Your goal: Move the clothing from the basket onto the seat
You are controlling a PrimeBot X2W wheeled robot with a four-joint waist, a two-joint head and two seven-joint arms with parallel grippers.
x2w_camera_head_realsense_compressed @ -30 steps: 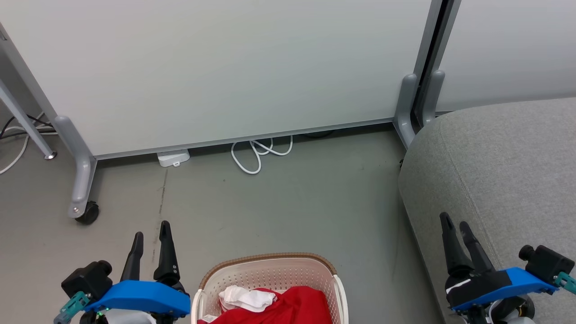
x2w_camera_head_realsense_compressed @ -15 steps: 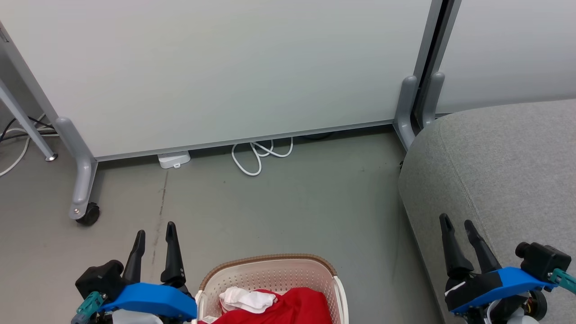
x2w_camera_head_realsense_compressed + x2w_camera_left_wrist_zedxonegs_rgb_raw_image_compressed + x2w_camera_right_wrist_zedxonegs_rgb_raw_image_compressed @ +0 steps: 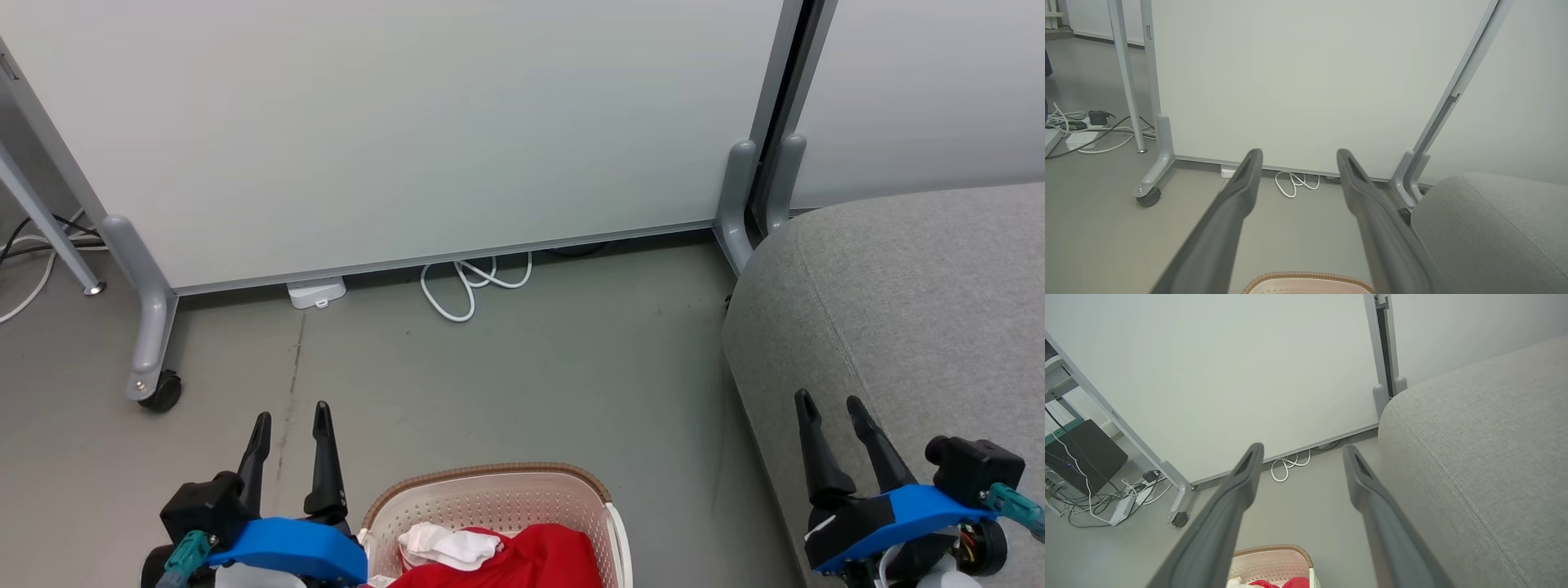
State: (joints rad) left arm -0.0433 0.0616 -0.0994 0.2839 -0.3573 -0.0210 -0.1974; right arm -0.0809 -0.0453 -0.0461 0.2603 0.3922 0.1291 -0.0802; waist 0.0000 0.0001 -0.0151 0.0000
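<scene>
The cream basket with its brown rim band stands on the floor at the bottom centre, its rim also in the left wrist view and right wrist view. Red clothing with a white piece lies inside it, and a red scrap peeks out in the right wrist view. The grey seat fills the right side. My left gripper is open just left of the basket, holding nothing. My right gripper is open over the seat's front edge, also holding nothing.
A white partition panel on grey wheeled feet stands behind the floor. A white cable loop and a small white box lie at its base. More cables and a power strip lie at the far left.
My left gripper has shifted right, closer to the basket. My right gripper has turned slightly. The basket and clothing have stayed put.
</scene>
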